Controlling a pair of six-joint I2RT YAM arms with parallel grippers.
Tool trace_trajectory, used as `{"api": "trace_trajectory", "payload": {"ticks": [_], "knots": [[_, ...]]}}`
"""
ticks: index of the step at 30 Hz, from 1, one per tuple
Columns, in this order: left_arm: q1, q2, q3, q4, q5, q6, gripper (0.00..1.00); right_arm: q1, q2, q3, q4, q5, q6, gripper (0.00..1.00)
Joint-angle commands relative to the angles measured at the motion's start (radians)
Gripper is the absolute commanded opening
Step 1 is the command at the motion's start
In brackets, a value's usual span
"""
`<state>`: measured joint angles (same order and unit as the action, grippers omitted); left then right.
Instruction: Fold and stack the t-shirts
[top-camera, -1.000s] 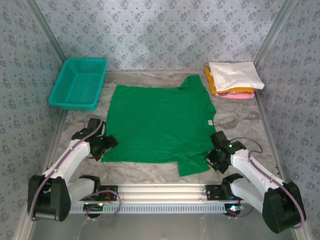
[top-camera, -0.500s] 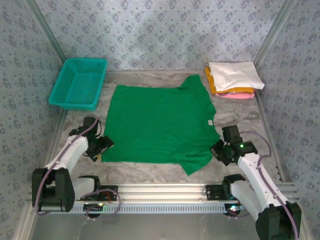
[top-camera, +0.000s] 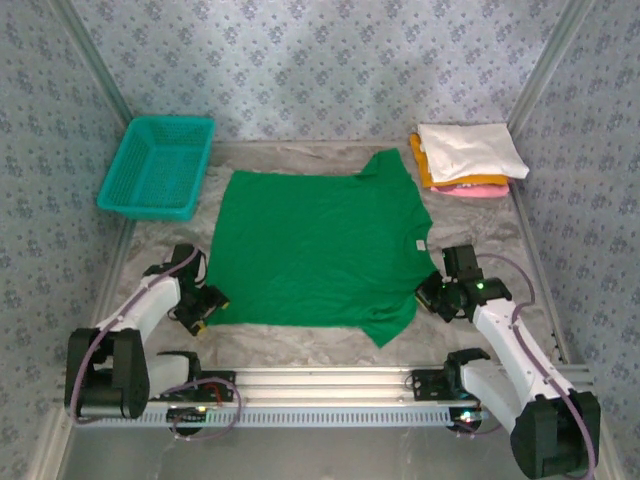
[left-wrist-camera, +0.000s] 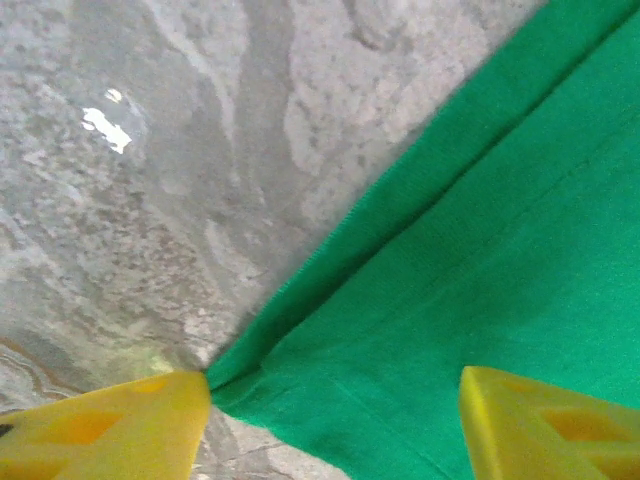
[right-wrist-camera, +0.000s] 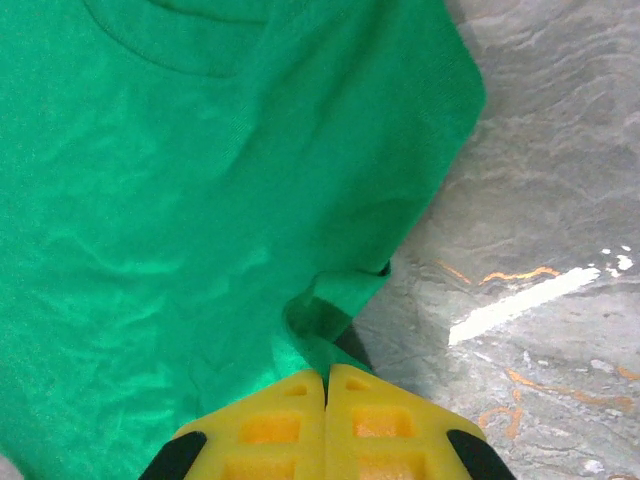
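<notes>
A bright green t-shirt (top-camera: 315, 250) lies spread flat mid-table. My left gripper (top-camera: 205, 305) is low at its near-left corner. In the left wrist view that hem corner (left-wrist-camera: 430, 330) lies between the two yellow fingers (left-wrist-camera: 110, 430), and the left gripper (left-wrist-camera: 335, 425) is open astride it. My right gripper (top-camera: 432, 298) is at the shirt's near-right sleeve. It is shut (right-wrist-camera: 326, 385) on a raised fold of the green cloth (right-wrist-camera: 335, 300). Folded white (top-camera: 470, 148), orange-yellow (top-camera: 427, 165) and pink (top-camera: 475, 188) t-shirts are stacked at the back right.
A teal mesh basket (top-camera: 158, 165) stands at the back left. Bare marbled tabletop (top-camera: 300, 345) runs along the near edge, in front of a metal rail (top-camera: 320, 385). Patterned walls close in both sides and the back.
The left gripper slid down toward the shirt's near-left corner and its jaws narrowed a little. The right gripper moved up and inward, drawing the near-right sleeve in with it.
</notes>
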<state>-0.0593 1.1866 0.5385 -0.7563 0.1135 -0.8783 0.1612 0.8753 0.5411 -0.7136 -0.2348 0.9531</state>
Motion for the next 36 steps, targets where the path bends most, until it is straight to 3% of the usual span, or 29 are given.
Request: {"api": "trace_trajectory", "payload": {"ticks": [1, 2, 6, 9, 11, 20, 23, 26, 28, 36], "knots": [[-0.005, 0.023, -0.009, 0.020, -0.037, -0.001, 0.62, -0.016, -0.012, 0.000, -0.015, -0.032, -0.036, 0.00], [-0.007, 0.013, 0.005, -0.001, -0.045, 0.007, 0.57, -0.021, -0.014, 0.001, -0.018, -0.035, -0.041, 0.00], [-0.041, -0.100, 0.050, -0.099, -0.107, -0.022, 0.53, -0.047, -0.021, 0.006, -0.032, -0.044, -0.060, 0.00], [-0.040, -0.117, -0.013, -0.061, -0.057, -0.060, 0.53, -0.061, -0.024, 0.003, -0.013, -0.056, -0.053, 0.00], [-0.045, -0.084, -0.051, -0.030, -0.032, -0.068, 0.46, -0.064, -0.016, 0.004, -0.008, -0.061, -0.055, 0.00], [-0.080, -0.030, -0.035, -0.024, -0.048, -0.051, 0.52, -0.089, -0.022, 0.016, -0.022, -0.070, -0.072, 0.00], [-0.080, -0.014, -0.054, 0.000, -0.066, -0.045, 0.39, -0.093, -0.024, 0.013, -0.015, -0.080, -0.066, 0.00], [-0.076, 0.010, -0.054, 0.005, -0.086, -0.019, 0.19, -0.100, -0.038, 0.014, -0.039, -0.070, -0.071, 0.00], [-0.066, 0.017, -0.033, -0.015, -0.105, 0.011, 0.00, -0.116, -0.054, 0.018, -0.058, -0.072, -0.076, 0.00], [-0.014, -0.083, 0.065, -0.072, -0.170, 0.064, 0.00, -0.210, -0.078, 0.082, -0.159, -0.105, -0.134, 0.00]]}}
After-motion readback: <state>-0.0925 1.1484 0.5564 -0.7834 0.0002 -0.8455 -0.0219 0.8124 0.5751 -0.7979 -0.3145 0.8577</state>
